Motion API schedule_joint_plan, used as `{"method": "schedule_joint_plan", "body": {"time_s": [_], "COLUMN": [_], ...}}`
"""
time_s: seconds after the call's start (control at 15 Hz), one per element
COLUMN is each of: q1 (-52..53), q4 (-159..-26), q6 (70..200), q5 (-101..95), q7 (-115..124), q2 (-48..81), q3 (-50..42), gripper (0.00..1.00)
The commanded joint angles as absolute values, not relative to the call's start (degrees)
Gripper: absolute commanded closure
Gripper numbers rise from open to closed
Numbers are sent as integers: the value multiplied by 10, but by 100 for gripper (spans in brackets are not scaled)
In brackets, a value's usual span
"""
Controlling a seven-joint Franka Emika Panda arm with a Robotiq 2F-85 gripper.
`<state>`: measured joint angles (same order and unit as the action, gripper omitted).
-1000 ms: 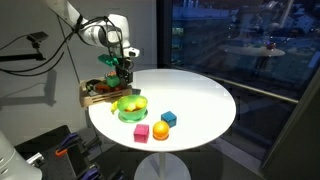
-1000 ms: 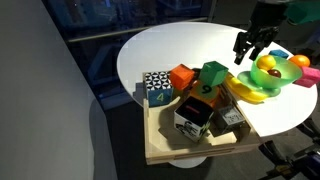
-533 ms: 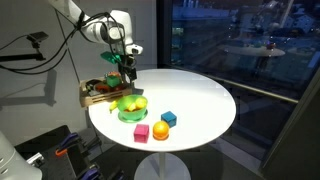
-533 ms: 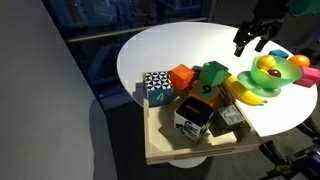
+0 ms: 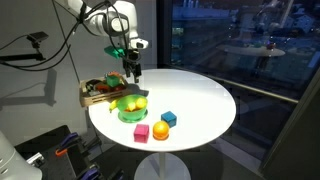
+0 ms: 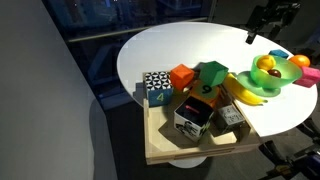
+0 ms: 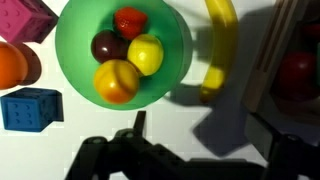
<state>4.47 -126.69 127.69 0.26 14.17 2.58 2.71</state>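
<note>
The claw [image 5: 134,76] is held wide and empty above the green bowl [image 7: 68,50]; a banana [image 7: 218,45] is laid beside it.

The arm [image 5: 93,14] is reaching in from the far left in an exterior view, bending over at the wrist [image 5: 120,27]; the gripper [image 5: 131,70] is hanging upright, pointing straight down, raised in the air at the left of the scene; its jaws are standing wide apart, holding nothing; in the wrist view its dark fingers [image 7: 126,150] are showing along the near edge, spread well apart.
</note>
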Motion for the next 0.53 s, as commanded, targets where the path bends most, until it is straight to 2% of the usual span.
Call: {"method": "schedule_joint_plan", "body": {"time_s": [0.0, 0.47], "q1": [25, -25], "q4": [-1251, -1224], "q6": [1243, 1207], "q5": [-13, -10], "q7": [128, 69], "q2": [20, 33], "q3": [12, -32], "gripper": [0, 0]}}
